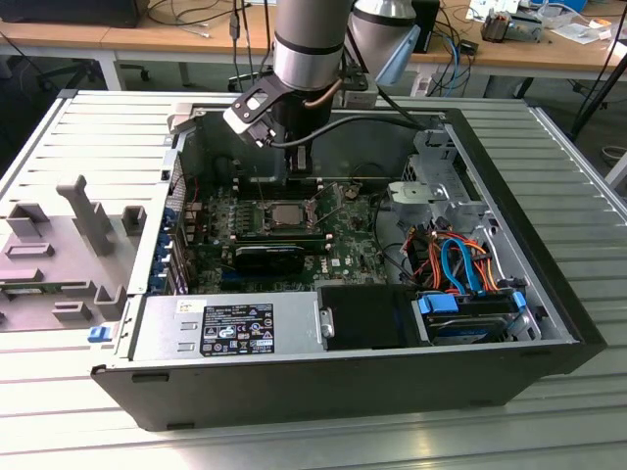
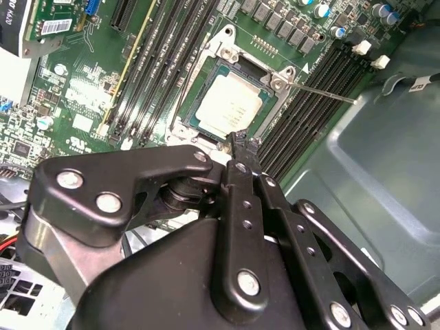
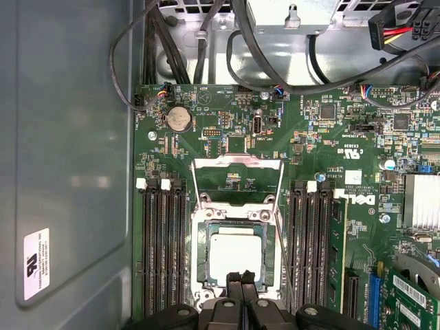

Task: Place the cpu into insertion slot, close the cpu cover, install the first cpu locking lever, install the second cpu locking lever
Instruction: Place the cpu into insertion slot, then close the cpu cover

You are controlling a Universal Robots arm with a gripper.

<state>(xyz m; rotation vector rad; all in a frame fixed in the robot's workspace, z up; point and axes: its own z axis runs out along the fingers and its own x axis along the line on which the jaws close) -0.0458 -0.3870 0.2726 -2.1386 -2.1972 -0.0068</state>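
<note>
The gripper (image 3: 242, 278) hangs some way above the insertion slot (image 3: 198, 234). Its two black fingertips (image 2: 238, 137) are drawn together with nothing showing between them, so it carries nothing.

Below the tips, inside the slot, lies the cpu (image 3: 236, 256). It sits flat with its pale metal top facing up and looks fully seated, so I judge the first step done.

On the right side of the slot in the exterior view is the cpu cover (image 3: 238, 162). It is swung back on its hinge, and green board shows through its square cut-out (in the first wrist view it reads as a thin silver frame standing off the slot's far edge). It has not been closed over the chip.

A thin locking lever (image 2: 323, 93) juts from one corner of the slot out across the memory slots (image 3: 161, 247), which suggests it is unlatched. By this reading the cover and both levers are left to do.

The cpu is square, so it has no real long axis. Its edges run parallel to the slot's rim and to the memory slots on either side, and its face points straight up out of the motherboard (image 3: 206, 103).

Outward from the slot, the board lies in the floor of an opened computer case (image 1: 343, 392).
</note>
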